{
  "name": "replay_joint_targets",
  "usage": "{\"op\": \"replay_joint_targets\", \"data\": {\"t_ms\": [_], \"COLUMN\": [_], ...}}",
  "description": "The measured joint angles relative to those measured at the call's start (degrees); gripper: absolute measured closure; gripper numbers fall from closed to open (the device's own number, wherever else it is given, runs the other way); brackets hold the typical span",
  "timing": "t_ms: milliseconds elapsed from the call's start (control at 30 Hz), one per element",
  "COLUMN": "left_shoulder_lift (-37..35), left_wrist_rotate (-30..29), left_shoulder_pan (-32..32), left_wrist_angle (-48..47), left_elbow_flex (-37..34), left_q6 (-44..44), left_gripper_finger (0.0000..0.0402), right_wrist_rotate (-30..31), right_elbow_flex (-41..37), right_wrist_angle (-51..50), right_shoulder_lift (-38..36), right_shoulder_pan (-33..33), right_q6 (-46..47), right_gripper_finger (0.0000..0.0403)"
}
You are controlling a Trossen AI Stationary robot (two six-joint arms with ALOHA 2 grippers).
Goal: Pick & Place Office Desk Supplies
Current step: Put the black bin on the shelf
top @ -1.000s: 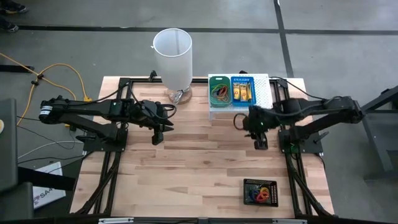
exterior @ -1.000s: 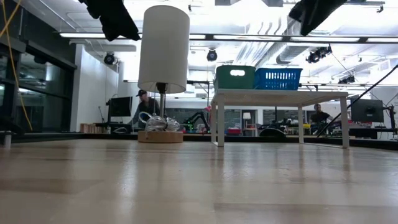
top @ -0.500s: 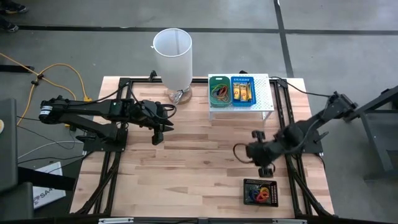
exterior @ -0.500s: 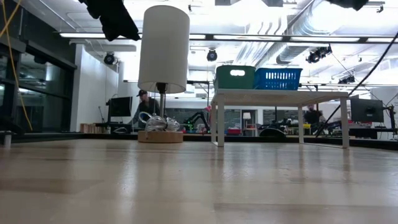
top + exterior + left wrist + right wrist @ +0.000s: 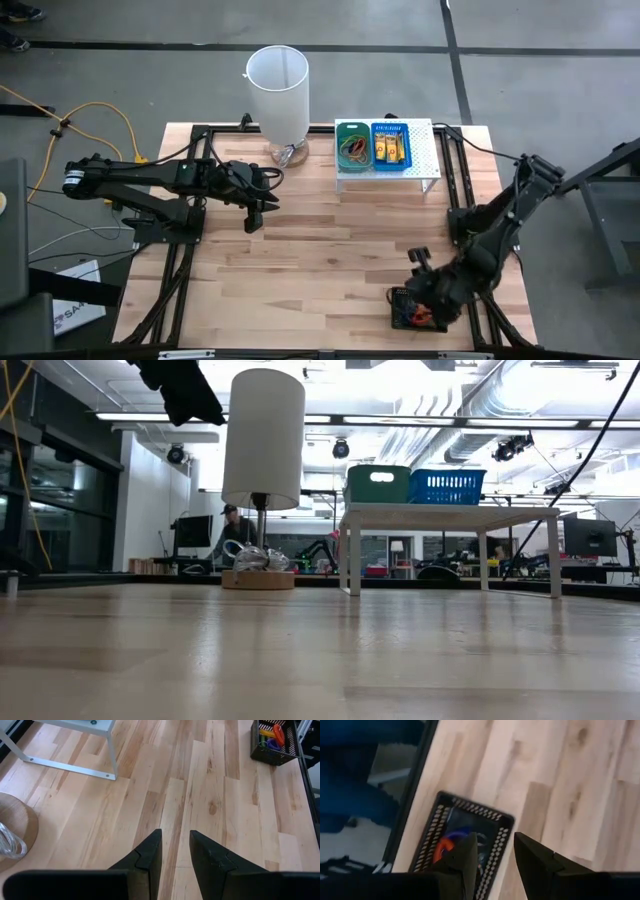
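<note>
Right pincer (image 5: 420,292) hangs over the black tray (image 5: 420,309) near the table's (image 5: 320,250) front right corner, fingers spread with a clear gap, nothing between them. The tray holds loose supplies: a red band loop (image 5: 442,851) and a blue clip (image 5: 460,832) show beside the near finger in the right wrist view. More supplies already sit in the green tray (image 5: 351,146) and blue tray (image 5: 390,146) on the white stand (image 5: 425,160) at the back edge. Left pincer (image 5: 253,214) waits above the left half of the table, also spread and empty. Risks: the fingers look lined up on the tray's perforated wall, so a straight drop could hit the rim and shove or tip the tray; tangled bands could lift several items at once.
</note>
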Motion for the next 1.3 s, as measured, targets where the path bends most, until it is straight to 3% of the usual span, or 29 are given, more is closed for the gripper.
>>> {"op": "replay_joint_targets", "data": {"t_ms": [200, 400, 733, 900, 1300], "left_shoulder_lift": [0.0, 0.0, 0.0, 0.0, 0.0], "left_wrist_rotate": [0.0, 0.0, 0.0, 0.0, 0.0], "left_shoulder_pan": [0.0, 0.0, 0.0, 0.0, 0.0], "left_wrist_angle": [0.0, 0.0, 0.0, 0.0, 0.0], "left_elbow_flex": [0.0, 0.0, 0.0, 0.0, 0.0], "left_q6": [0.0, 0.0, 0.0, 0.0, 0.0], "left_gripper_finger": [0.0307, 0.0307, 0.0307, 0.0307, 0.0306], "right_wrist_rotate": [-2.5, -2.7, -3.9, -6.1, -9.0], "right_elbow_flex": [0.0, 0.0, 0.0, 0.0, 0.0], "right_wrist_angle": [-0.2, -1.2, -12.2, -16.1, -18.3], "right_shoulder_lift": [1.6, 1.6, 1.6, 1.6, 1.8], "right_shoulder_pan": [4.7, 7.3, 8.0, 8.0, 5.2], "right_q6": [3.9, 17.1, 56.8, 71.7, 81.5], "right_gripper_finger": [0.0285, 0.0285, 0.0285, 0.0285, 0.0285]}}
